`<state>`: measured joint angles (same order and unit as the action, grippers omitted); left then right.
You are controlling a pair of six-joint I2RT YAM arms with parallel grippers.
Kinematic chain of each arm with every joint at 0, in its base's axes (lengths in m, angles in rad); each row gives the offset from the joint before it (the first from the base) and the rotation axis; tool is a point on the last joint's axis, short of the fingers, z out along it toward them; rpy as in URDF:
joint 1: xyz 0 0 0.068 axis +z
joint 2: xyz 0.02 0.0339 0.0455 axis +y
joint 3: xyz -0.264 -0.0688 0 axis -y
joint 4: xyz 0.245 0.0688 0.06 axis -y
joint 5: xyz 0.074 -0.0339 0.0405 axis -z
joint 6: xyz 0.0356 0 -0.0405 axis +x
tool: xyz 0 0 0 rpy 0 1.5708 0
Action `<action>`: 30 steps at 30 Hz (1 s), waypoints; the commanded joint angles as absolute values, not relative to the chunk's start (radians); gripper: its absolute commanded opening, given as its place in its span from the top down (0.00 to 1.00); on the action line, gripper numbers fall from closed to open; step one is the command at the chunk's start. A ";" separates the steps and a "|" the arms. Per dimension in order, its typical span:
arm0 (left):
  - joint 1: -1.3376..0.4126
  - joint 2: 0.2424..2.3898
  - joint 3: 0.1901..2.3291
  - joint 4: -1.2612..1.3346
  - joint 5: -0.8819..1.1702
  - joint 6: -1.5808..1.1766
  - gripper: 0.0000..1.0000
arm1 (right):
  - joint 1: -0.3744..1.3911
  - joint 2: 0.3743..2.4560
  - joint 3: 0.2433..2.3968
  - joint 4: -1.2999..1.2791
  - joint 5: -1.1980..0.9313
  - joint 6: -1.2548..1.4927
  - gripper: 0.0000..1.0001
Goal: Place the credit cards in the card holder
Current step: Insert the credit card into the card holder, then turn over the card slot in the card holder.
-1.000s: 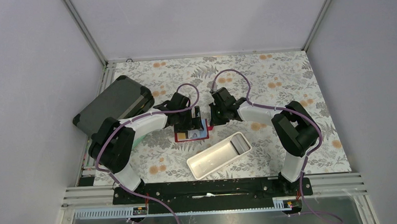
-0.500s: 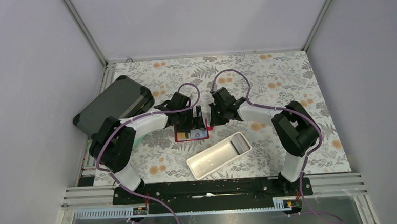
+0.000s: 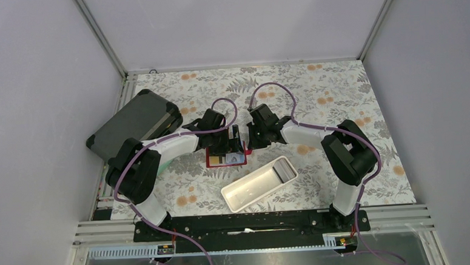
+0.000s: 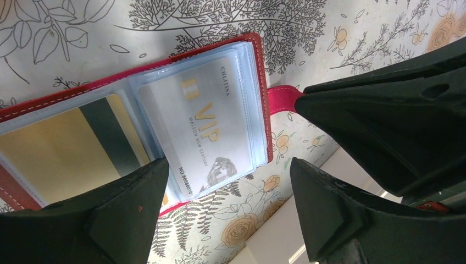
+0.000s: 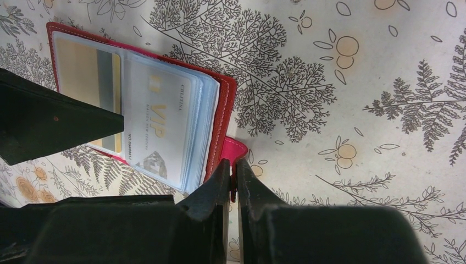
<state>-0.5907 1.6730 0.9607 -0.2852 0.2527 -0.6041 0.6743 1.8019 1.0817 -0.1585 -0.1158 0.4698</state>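
The red card holder (image 3: 212,161) lies open on the flowered table. Its clear sleeves hold a light VIP credit card (image 4: 203,121) on the right page and a yellow-brown card (image 4: 55,154) on the left. Both the VIP card (image 5: 165,126) and the yellow-brown card (image 5: 82,69) also appear in the right wrist view. My right gripper (image 5: 233,168) is shut on the holder's red snap tab (image 5: 237,147) at its right edge. My left gripper (image 4: 226,170) hangs open above the holder's near edge, nothing between its fingers. In the top view the left gripper (image 3: 230,146) and right gripper (image 3: 249,142) almost meet.
A long white tray (image 3: 259,183) lies just in front of the holder, its corner (image 4: 275,242) showing below my left fingers. A big dark grey case (image 3: 135,122) sits at the back left. Walls close the table on three sides.
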 commanded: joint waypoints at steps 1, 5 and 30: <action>-0.595 1.680 0.999 -0.235 0.283 -0.584 0.15 | 0.690 1.796 1.104 -0.170 -0.119 0.482 1.00; -0.599 1.679 0.997 -0.219 0.302 -0.582 0.15 | 0.692 1.799 1.110 -0.169 -0.120 0.481 1.00; -0.614 1.575 0.998 -0.277 0.156 -0.551 0.09 | 0.697 1.704 1.107 -0.210 -0.057 0.472 1.00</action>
<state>-0.6174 1.6394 0.9607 -0.2546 0.2485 -0.5636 0.6838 1.7828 1.0817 -0.1818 -0.0902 0.4694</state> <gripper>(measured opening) 0.907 0.108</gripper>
